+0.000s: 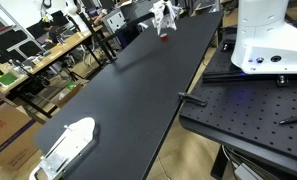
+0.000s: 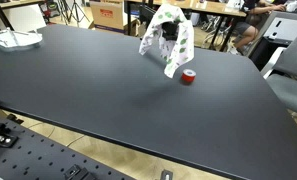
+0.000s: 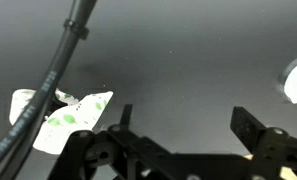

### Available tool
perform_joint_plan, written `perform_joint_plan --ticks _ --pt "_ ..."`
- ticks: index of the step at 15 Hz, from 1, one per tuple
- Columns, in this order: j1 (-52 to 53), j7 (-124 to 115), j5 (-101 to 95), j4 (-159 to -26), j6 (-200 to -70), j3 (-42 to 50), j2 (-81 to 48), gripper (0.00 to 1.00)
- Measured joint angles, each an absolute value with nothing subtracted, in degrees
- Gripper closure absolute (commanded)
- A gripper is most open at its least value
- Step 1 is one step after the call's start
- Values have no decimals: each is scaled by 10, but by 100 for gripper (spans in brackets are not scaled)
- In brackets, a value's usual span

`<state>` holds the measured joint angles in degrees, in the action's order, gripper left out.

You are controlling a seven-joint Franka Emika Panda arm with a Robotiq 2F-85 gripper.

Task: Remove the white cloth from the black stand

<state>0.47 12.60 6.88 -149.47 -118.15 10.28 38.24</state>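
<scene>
A long black table (image 1: 138,90) with a matte top fills the middle in both exterior views and catches a soft glare. Just beside it stands a black perforated bench (image 1: 250,112) over a pale floor (image 1: 193,160). Behind, a wooden workbench (image 1: 48,52) is crowded with clutter, with cardboard boxes (image 1: 2,128) low nearby. Another box (image 2: 108,12) stands beyond the table's far edge.

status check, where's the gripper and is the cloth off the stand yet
gripper open, empty, not at the cloth. white cloth draped over the black stand, not yet removed. small red object close beside the stand.
</scene>
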Motion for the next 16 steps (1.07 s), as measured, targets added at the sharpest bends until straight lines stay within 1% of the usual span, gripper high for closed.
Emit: perform_joint_plan --ticks 12,16 --pt "4 126 69 -1495 -1183 103 382 0" --pt "-22 125 49 -1495 -1204 99 378 0"
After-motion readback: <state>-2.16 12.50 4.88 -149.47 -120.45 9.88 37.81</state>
